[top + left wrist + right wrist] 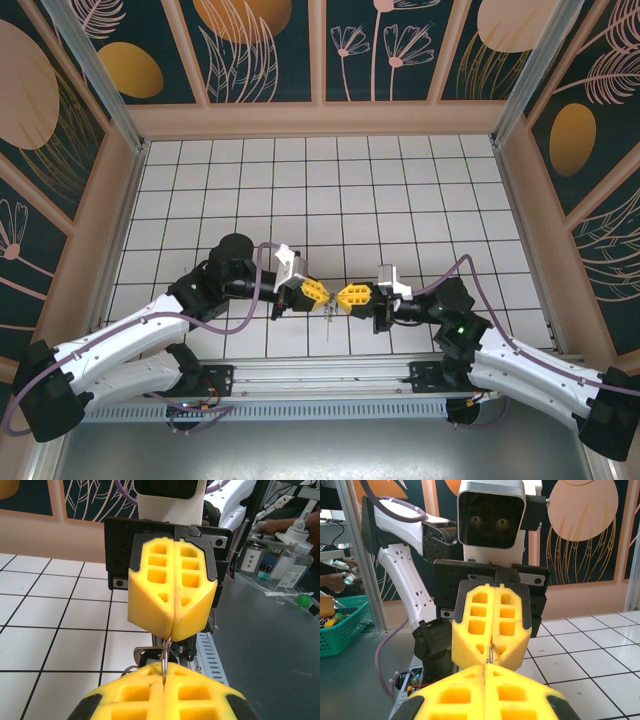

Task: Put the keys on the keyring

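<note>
Low in the left wrist frame, the yellow-padded left gripper [163, 671] is clamped on a thin silvery metal ring [164, 655], mostly hidden in the seams, its far end pinched by the closed yellow-padded right gripper [170, 636]; dangling dark bits [145, 655] beneath are unidentifiable.

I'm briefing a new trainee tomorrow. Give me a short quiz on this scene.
1. True or false: the left hand and the right hand both stand wide open.
2. What runs between their yellow tips? A) a rope B) a thin metal ring C) a pencil
3. Fill in: the hands meet above a white ____ floor.
Key: 1 false; 2 B; 3 tiled.
</note>
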